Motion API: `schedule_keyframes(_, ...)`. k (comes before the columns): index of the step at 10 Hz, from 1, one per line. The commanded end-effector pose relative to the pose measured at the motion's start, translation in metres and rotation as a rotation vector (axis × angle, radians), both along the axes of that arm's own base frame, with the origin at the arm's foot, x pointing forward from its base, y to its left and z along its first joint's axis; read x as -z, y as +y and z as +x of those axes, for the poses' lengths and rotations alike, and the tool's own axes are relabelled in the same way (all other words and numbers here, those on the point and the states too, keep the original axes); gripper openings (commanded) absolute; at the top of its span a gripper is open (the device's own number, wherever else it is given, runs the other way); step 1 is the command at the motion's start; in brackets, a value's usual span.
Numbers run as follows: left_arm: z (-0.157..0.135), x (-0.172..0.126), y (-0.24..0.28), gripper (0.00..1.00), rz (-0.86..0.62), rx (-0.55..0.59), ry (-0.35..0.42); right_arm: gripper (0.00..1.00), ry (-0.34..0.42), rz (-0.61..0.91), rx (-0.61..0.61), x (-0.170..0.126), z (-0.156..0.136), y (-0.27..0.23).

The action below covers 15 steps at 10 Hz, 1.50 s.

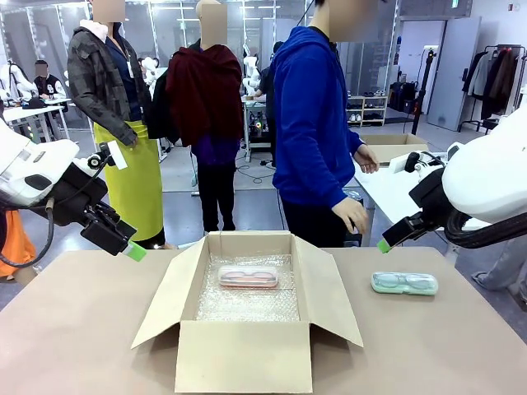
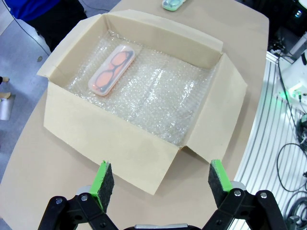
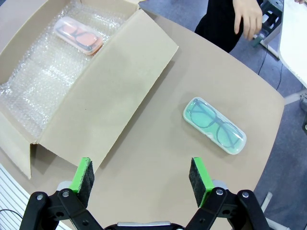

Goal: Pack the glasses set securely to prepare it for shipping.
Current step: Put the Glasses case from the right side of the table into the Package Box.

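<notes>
Your pink case (image 1: 248,276) lies on bubble wrap (image 1: 247,306) near the box's (image 1: 245,355) 12 o'clock wall. The mint case (image 1: 403,283) sits on open table (image 1: 82,329) at the box's 3 o'clock, clear of the flap. The left gripper (image 1: 132,249) and right gripper (image 1: 384,244) hover spread wide, empty.

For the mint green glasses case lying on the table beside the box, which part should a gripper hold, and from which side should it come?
Grip the mint green case across its two long edges, near the middle of its length, coming straight down from above. It lies flat and low on the table, so a sideways approach looks poor, and its narrow width should fit the open right gripper.
</notes>
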<state>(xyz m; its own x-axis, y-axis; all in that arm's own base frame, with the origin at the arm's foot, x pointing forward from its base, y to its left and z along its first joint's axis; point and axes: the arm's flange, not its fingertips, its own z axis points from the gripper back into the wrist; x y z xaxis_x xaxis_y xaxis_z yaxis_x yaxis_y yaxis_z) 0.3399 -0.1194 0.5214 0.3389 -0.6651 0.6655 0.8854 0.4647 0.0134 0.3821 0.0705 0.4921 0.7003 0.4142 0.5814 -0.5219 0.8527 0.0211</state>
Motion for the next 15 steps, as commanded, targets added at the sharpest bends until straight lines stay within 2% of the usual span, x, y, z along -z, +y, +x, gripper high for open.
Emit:
schedule_keyframes(1,0.001,0.001,0.003,1.0,-0.018,0.022,-0.005,1.0,0.027,-0.043,0.006,-0.004,0.019,0.0)
schedule_keyframes(4,0.001,0.001,0.003,1.0,-0.018,0.022,-0.005,1.0,0.063,-0.104,0.08,-0.007,0.053,-0.017)
schedule_keyframes(6,0.001,0.001,0.003,1.0,-0.018,0.022,-0.005,1.0,0.067,-0.101,0.078,-0.007,0.066,-0.026)
schedule_keyframes(11,0.001,0.001,0.003,1.0,-0.018,0.022,-0.005,1.0,0.137,-0.158,0.049,-0.015,0.103,-0.057)
schedule_keyframes(12,0.001,0.001,0.003,1.0,-0.018,0.022,-0.005,1.0,0.149,-0.168,0.015,-0.015,0.111,-0.061)
schedule_keyframes(14,0.001,0.001,0.003,1.0,-0.018,0.022,-0.005,1.0,0.177,-0.233,-0.152,-0.014,0.121,-0.067)
schedule_keyframes(15,0.001,0.001,0.003,1.0,-0.018,0.022,-0.005,1.0,0.183,-0.304,-0.289,-0.012,0.125,-0.066)
